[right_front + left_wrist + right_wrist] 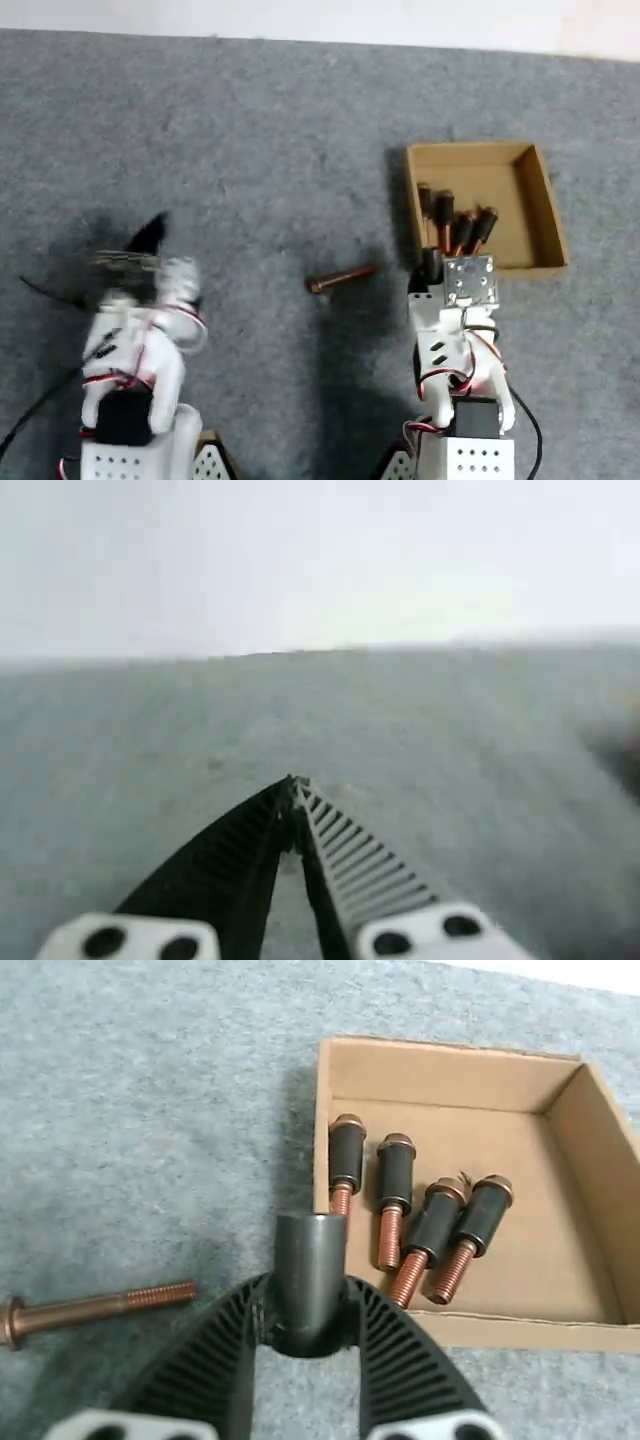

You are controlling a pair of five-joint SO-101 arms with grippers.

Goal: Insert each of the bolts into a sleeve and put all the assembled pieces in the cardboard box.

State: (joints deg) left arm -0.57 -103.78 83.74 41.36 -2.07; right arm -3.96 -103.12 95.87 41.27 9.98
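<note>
We are looking down on a table [230, 140] that is wearing a grey, felt-like covering, running from the near edge to a pale strip at the far side. A single copper-coloured bolt [341, 278] is lying flat on it around the middle, its head pointing left and its threaded end pointing right and slightly far. To the right of it, near but not touching, an open cardboard box [500, 185] is sitting on the covering.
</note>
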